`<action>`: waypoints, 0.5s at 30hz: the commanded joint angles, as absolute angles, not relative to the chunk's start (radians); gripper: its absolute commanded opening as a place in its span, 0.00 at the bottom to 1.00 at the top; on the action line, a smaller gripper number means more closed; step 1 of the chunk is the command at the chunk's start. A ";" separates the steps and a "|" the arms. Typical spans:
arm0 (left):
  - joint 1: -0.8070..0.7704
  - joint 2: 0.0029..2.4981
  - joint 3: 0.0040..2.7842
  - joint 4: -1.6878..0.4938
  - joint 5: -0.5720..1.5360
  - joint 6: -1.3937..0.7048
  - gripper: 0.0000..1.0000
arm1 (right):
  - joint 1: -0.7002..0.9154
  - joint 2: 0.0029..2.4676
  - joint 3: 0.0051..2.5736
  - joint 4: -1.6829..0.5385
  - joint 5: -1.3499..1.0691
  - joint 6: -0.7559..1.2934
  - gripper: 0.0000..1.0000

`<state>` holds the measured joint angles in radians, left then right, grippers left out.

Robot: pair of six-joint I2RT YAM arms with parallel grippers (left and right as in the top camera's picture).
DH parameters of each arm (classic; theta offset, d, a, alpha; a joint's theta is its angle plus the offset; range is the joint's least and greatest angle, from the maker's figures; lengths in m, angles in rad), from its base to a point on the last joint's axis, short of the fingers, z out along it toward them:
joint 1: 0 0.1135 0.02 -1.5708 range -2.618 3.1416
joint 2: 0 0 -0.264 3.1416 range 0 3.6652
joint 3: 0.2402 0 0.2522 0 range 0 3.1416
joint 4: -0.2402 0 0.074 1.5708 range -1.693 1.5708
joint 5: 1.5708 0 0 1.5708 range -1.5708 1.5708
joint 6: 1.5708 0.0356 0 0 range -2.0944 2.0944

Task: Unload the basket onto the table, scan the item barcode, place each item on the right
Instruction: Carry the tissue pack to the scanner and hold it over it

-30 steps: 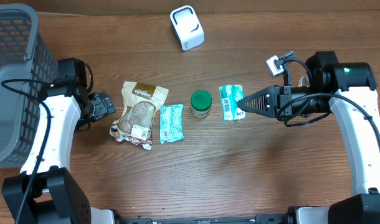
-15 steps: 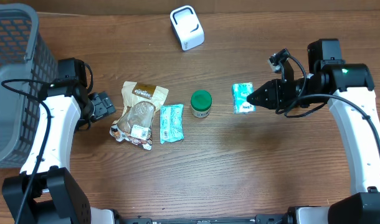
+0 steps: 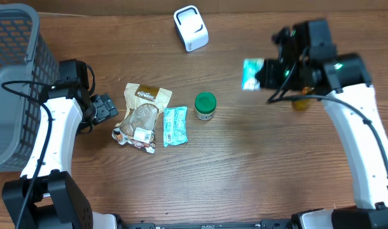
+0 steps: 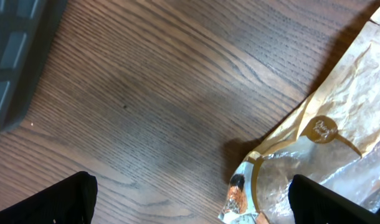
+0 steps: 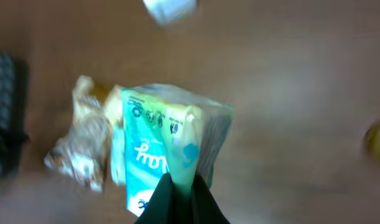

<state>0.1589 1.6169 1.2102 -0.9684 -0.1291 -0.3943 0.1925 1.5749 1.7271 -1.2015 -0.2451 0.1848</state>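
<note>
Already off the desk (image 3: pixel 245 172) a second ago, the teal packet (image 3: pixel 251 74) is now hanging in the air to the right of the white scanner (image 3: pixel 191 27), well apart from it, with the right end effector (image 3: pixel 264 75) clamping only one thin edge. That pinch is risking a slip or twist, leaving the barcode facing away from the scanner. Far left of the scanner, the left end effector (image 3: pixel 108 107) is idling with its fingers spread.

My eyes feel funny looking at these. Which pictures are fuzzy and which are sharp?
Right wrist view: mostly fuzzy, the table smeared but the packet fairly clear. Overhead view: mostly sharp, only the packet and right gripper blurred. Left wrist view: sharp, the table's grain and the bag crisp.
</note>
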 commanded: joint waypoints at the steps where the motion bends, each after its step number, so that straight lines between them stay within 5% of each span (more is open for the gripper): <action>1: 0.162 1.597 1.208 -0.968 -0.138 -0.407 1.00 | 0.223 1.626 1.960 -1.248 -0.146 0.204 0.04; 15: 0.162 1.597 1.208 -0.968 -0.138 -0.408 1.00 | 0.350 1.853 2.095 -0.804 -0.087 0.124 0.04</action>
<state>0.1589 1.6169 1.2102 -0.9688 -0.1291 -0.3943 0.3492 1.7973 2.0903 -0.8513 -0.1040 0.1379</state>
